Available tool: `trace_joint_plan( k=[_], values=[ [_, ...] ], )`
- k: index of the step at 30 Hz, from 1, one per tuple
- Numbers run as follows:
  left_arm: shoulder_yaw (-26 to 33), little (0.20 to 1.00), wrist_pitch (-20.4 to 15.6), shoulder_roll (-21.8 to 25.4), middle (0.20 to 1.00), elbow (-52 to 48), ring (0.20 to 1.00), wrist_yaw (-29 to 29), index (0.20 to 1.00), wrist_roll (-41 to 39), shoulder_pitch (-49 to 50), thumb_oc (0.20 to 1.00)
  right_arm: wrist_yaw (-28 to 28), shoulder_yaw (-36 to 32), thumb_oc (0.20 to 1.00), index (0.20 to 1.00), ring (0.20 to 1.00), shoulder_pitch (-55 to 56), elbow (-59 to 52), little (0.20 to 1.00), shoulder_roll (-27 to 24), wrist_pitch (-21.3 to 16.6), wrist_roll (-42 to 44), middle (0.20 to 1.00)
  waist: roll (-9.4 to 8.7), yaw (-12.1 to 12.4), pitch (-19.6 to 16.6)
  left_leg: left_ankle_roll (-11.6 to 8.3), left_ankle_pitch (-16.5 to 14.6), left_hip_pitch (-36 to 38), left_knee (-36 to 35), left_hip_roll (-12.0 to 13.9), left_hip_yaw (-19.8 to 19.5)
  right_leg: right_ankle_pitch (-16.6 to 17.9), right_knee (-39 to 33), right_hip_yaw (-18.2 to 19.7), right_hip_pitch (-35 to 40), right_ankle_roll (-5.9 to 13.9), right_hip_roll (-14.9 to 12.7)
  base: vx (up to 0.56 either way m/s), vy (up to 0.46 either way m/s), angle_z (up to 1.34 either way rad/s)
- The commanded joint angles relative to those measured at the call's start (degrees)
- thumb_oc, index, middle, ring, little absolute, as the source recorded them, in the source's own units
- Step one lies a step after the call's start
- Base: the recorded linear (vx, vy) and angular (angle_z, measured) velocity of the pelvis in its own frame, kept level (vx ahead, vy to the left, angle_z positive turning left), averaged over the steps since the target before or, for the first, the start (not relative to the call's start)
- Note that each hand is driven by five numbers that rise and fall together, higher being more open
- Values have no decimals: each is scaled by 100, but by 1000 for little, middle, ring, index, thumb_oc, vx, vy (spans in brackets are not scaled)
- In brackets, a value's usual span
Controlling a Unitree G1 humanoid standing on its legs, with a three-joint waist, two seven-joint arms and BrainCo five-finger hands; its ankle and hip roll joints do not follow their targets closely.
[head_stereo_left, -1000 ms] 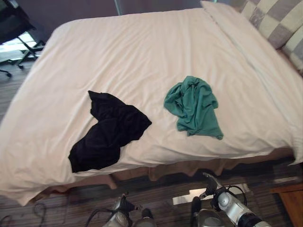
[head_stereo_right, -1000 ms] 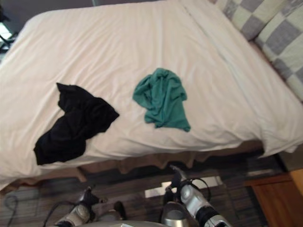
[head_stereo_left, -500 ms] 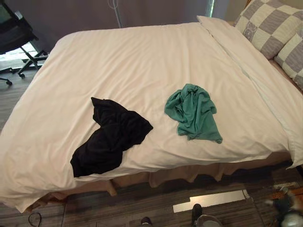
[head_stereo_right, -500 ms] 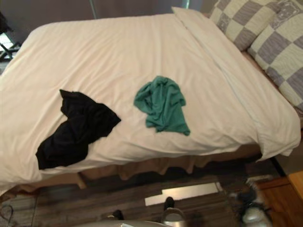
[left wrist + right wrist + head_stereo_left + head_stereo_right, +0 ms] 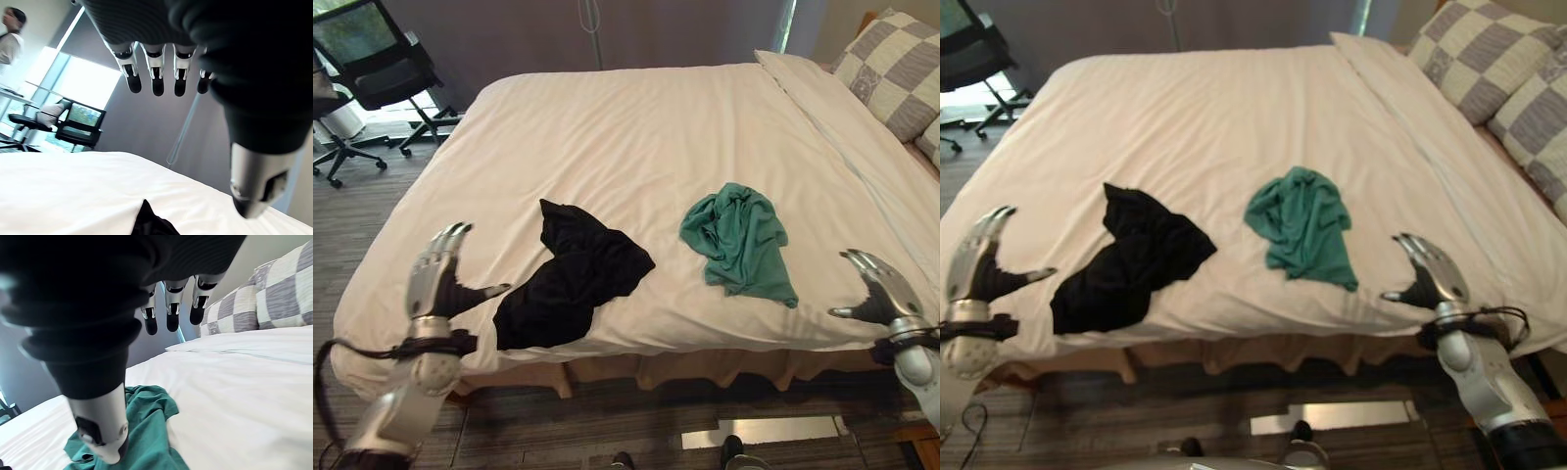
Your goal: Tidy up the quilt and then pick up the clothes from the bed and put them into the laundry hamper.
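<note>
White quilt (image 5: 636, 137) spread smooth over the bed (image 5: 607, 367), hanging over the near edge. On the quilt, black garment (image 5: 573, 279) crumpled near that edge, toward the foot end. Green garment (image 5: 739, 240) bunched just beside the black one on the pillow side, apart from it, a strip of bare quilt between. Neither garment touched by a hand.

Left hand (image 5: 435, 284) raised over the quilt's near edge beyond the black garment, on the foot side, fingers (image 5: 154, 81) straight and spread wide, thumb out, holding nothing. Right hand (image 5: 1430, 272) raised beyond the green garment, on the pillow side, over the quilt's edge, fingers (image 5: 168, 316) likewise extended and empty.

Checked pillows (image 5: 1489, 73) at the head end, beyond the quilt's folded edge. Black office chair (image 5: 377, 64) on the floor past the foot end. Person (image 5: 10, 34) standing by a window beyond that chair.
</note>
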Motion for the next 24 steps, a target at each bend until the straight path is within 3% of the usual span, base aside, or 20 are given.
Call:
trace_joint_plan(
  k=[1,5,7,11,14,15,16,18,22,24],
  values=[
    [-229,1000,149,56,1000,367,1000,-85,1000,746,-889,1000,-37,310,1000,1000,1000,-1024,-214,1000,-126,47,-238,1000,-207,-60,357,-170,-925,115,-24,248,171,-690,35,-162,-10,289,-362,-79,13,-12],
    [-981,1000,772,-341,1000,1228,1000,-71,1000,1591,-2012,1000,-100,779,1000,1000,1000,-1758,-347,1000,94,238,-399,1000,-223,-172,727,-165,-790,-171,-24,275,241,-638,154,-12,-426,257,-350,-160,22,-19],
    [-1108,1000,865,-366,1000,1413,1000,-80,1000,1734,-2244,1000,-134,790,1000,1000,1000,-1856,-400,1000,98,263,-390,1000,-219,-179,816,-162,-759,-243,-24,278,256,-641,224,37,-550,257,-357,-134,21,-8],
    [-1433,1000,1326,-322,1000,2294,1000,-263,1000,2275,-3070,1000,-386,669,1000,1000,1000,-2159,-530,1000,181,359,-354,1000,-311,-259,1342,-159,-578,-681,-5,355,256,-672,611,145,-1196,263,-398,-205,19,-12],
    [-1682,1000,1403,-310,1000,2965,1000,-395,1000,2507,-3362,1000,-499,573,1000,1000,1000,-2250,-593,1000,152,374,-315,1000,-428,-259,1584,-166,-499,-906,74,401,278,-690,789,141,-1459,266,-437,-125,-14,-7],
    [-1737,959,1408,-329,959,3138,959,-459,959,2508,-3390,959,-566,557,1000,1000,1000,-2328,-598,1000,134,386,-319,1000,-464,-257,1673,-169,-490,-970,117,420,274,-684,823,135,-1512,270,-452,-110,-17,-2],
    [-1779,501,1408,-354,501,3328,501,-535,501,2507,-3387,501,-631,548,1000,1000,1000,-2440,-572,1000,118,412,-316,1000,-486,-245,1760,-174,-489,-1039,166,426,267,-685,866,133,-1574,273,-468,-97,-11,0],
    [-1740,200,1367,-396,200,3412,200,-672,200,2465,-3120,200,-642,657,1000,1000,1000,-2778,-505,1000,40,443,-294,1000,-507,-172,1832,-191,-476,-1172,204,438,269,-673,891,120,-1701,277,-493,-49,-11,1],
    [-1675,200,1222,-669,200,3315,200,-518,200,2092,-2479,200,-696,968,1000,1000,1000,-3512,-289,1000,-129,496,-233,1000,-528,32,1832,-216,-430,-1389,215,472,246,-688,979,86,-1905,254,-522,-4,-9,0],
    [-1599,200,1058,-958,200,3181,200,-320,200,1523,-2020,200,-696,1286,1000,1000,1000,-3990,47,1000,-269,580,-242,1000,-515,181,1832,-230,-391,-1525,216,486,200,-706,1030,30,-2011,229,-529,-11,-37,0]
  ],
)
